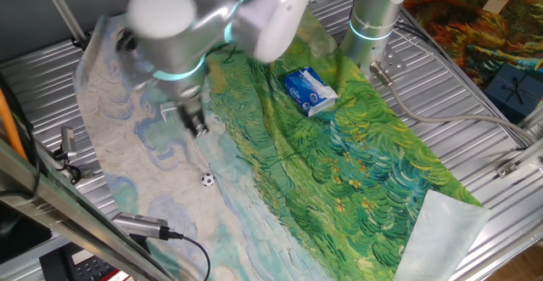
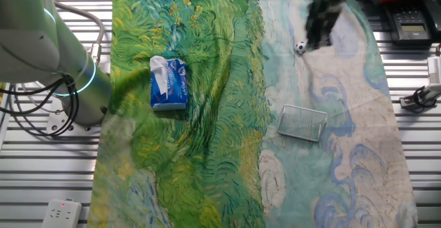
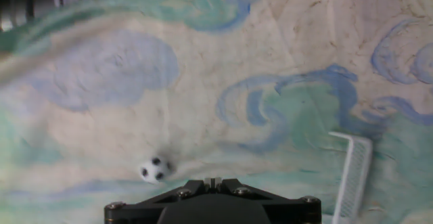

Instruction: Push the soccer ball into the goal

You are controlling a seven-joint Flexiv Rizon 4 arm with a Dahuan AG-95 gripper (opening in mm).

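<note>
1 tiny soccer ball (image 3: pixel 155 170) sits on the pale, swirl-painted part of the cloth (image 2: pixel 207 152) that covers my worktop (image 1: pixel 475 111), and in the hand view it lies just ahead of the end effector's black body, a little to the left of centre. From the other fixed view I see the ball (image 2: pixel 300 47) right beside the blurred end effector (image 2: pixel 319 38) — touching or only close, I cannot tell. In one fixed view the ball (image 1: pixel 208 179) lies apart from the end effector (image 1: pixel 195 125), which hangs low over the cloth.

The goal (image 2: pixel 302 122) — a low, whitish mesh frame — rests on the same pale area, well apart from the ball. In the hand view only its white edge (image 3: pixel 353 173) shows at the right.

A blue-and-white tissue packet (image 2: pixel 169 83) lies on the green half of the cloth, far from both.

The fingers are together: motion blur hides them in both fixed views, but the hand view shows them closed.
</note>
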